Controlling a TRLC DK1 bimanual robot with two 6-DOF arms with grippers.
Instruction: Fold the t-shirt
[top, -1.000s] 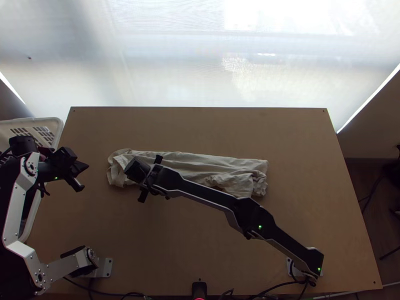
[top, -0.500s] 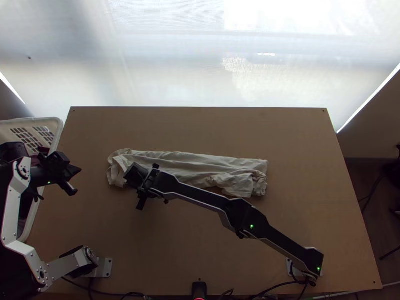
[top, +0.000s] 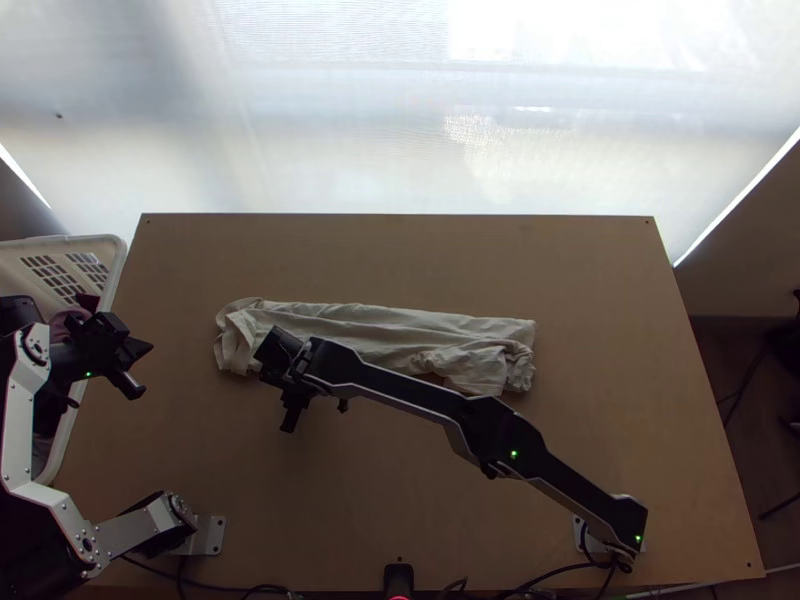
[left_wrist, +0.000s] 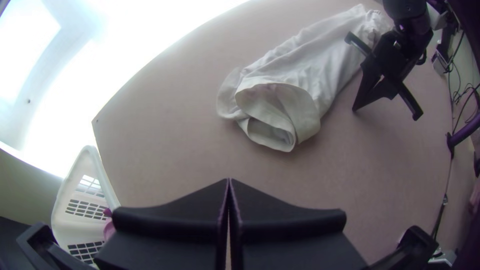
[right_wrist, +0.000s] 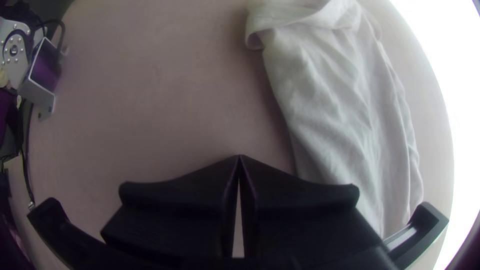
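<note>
Lying lengthwise, the off-white cloth T-shirt (top: 375, 325) forms a long strip, bare wood separating it from each edge of the light wooden table (top: 450, 260). Left gripper (top: 146, 350): fingertips together, empty, inside the left edge. Right gripper (top: 292, 392): fingertips together, empty, angled down beside the shirt.

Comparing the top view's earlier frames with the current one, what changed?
The left end effector moved left in the top view, towards the white basket, and slightly nearer the table's near edge. The right end effector also shifted towards that edge. No grasp or release is visible. The t-shirt stayed in place, its long folded strip unchanged.
</note>
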